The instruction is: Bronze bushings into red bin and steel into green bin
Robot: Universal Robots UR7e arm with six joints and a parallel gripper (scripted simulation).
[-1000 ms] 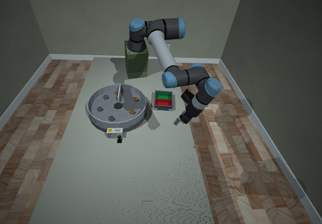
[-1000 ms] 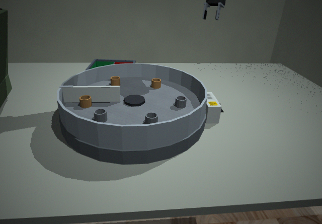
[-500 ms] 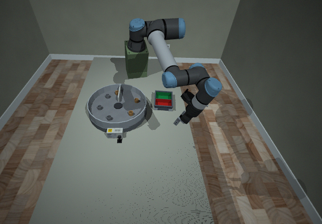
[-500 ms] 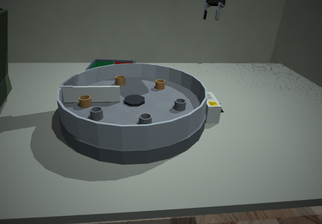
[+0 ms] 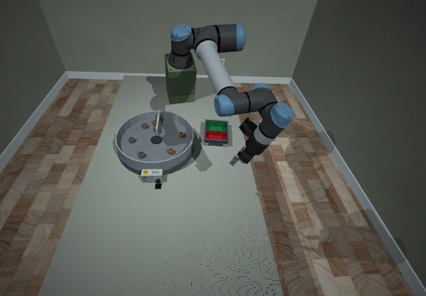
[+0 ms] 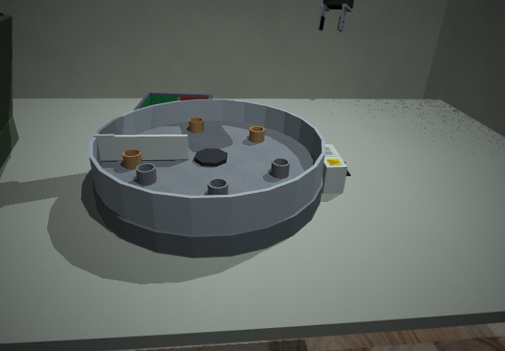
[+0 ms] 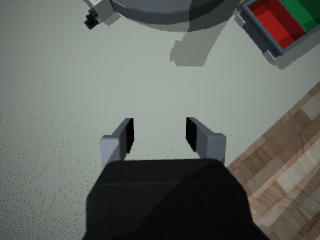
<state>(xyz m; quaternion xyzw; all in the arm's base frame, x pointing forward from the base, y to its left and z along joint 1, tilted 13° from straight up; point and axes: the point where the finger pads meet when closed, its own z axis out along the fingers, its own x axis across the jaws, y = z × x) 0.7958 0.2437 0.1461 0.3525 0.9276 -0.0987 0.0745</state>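
The grey metal fingers stand open and empty; from the top, the nearest orange-brown bronze bushings lie leftward, inside the round grey turntable.

Turntable on worktop: three bronze bushings, three steel ones, all upright inside the rim. Fingers parted, high above worktop. White box beside turntable.
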